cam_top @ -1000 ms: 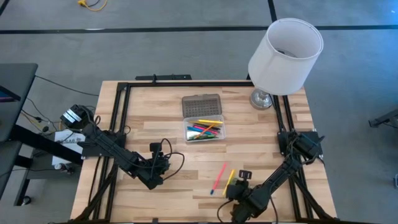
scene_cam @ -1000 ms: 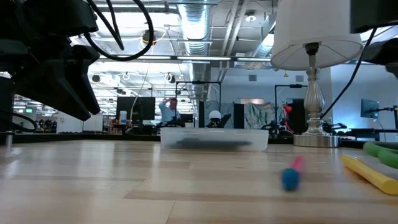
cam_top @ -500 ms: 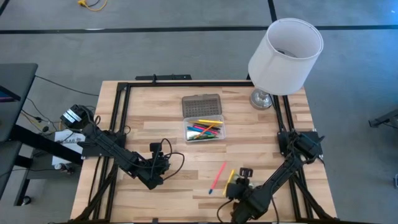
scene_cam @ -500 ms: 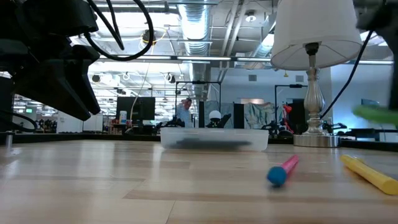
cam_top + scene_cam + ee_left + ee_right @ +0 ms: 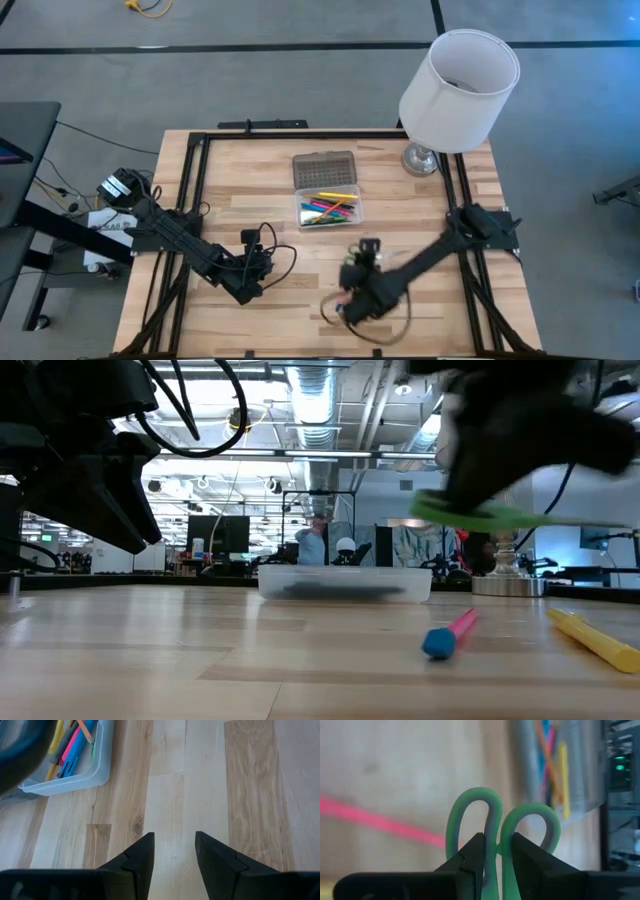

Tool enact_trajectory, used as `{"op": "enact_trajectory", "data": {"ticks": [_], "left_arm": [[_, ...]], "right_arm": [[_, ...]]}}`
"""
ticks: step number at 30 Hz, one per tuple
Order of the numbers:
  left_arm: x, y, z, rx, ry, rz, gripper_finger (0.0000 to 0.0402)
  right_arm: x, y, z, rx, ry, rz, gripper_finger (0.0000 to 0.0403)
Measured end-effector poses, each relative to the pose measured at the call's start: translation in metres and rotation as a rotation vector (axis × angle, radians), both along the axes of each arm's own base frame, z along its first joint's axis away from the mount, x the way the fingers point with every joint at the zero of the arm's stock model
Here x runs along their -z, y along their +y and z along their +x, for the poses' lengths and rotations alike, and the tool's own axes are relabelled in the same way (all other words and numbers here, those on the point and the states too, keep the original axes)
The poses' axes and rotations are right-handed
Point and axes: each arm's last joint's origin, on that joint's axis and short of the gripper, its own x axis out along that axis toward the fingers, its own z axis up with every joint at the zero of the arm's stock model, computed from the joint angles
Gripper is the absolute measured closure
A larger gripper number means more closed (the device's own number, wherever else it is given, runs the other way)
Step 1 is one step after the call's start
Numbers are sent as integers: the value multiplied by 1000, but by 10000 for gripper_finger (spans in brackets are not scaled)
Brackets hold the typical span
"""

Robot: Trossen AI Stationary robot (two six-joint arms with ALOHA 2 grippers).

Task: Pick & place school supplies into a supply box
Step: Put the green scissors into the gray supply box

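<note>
From the high view we see the supply box (image 5: 329,209) at the centre of the table (image 5: 230,190), its dotted lid (image 5: 324,168) folded back toward the top of the frame so the tray stands open for loading; coloured pens (image 5: 327,210) already lie inside. The right gripper (image 5: 352,297) sits low and centre in the frame, just below the box, and its arm hides the loose supplies beneath it. The left gripper (image 5: 247,285) waits at lower left, well apart from the box. A white lamp (image 5: 459,90) stands at the upper right corner.

In the low view we find green-handled scissors (image 5: 480,513) carried flat in the air at upper right, clear of the wood, which we judge is so they can pass over the box wall (image 5: 344,582) at mid-frame. A pink marker with a blue cap (image 5: 448,635) and a yellow marker (image 5: 594,639) lie on the table at lower right, not yet collected.

The left wrist view shows that gripper's fingers (image 5: 141,857) parted narrowly over bare wood, holding nothing, with the box's corner (image 5: 65,775) at upper left.

In the right wrist view the fingers (image 5: 476,854) pinch the scissors between the two green loops (image 5: 472,815), where both handles meet and we judge the grip is surest. The box with its pens (image 5: 555,757) lies at upper right; the pink marker (image 5: 380,821) streaks across the left.
</note>
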Motion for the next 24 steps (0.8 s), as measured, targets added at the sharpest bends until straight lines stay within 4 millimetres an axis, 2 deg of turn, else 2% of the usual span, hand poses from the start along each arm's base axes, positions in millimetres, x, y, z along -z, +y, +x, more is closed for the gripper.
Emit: {"op": "enact_trajectory", "data": {"ticks": [12, 18, 24], "left_arm": [[0, 0, 0, -1, 3, -10, 264], [0, 0, 0, -2, 5, -15, 264], [1, 0, -1, 2, 27, -22, 264]], "right_arm": [[-2, -99, 73, -10, -88, -2, 333], [-5, -143, 93, 21, -150, -6, 333], [-7, -174, 104, 55, -223, 73, 333]]}}
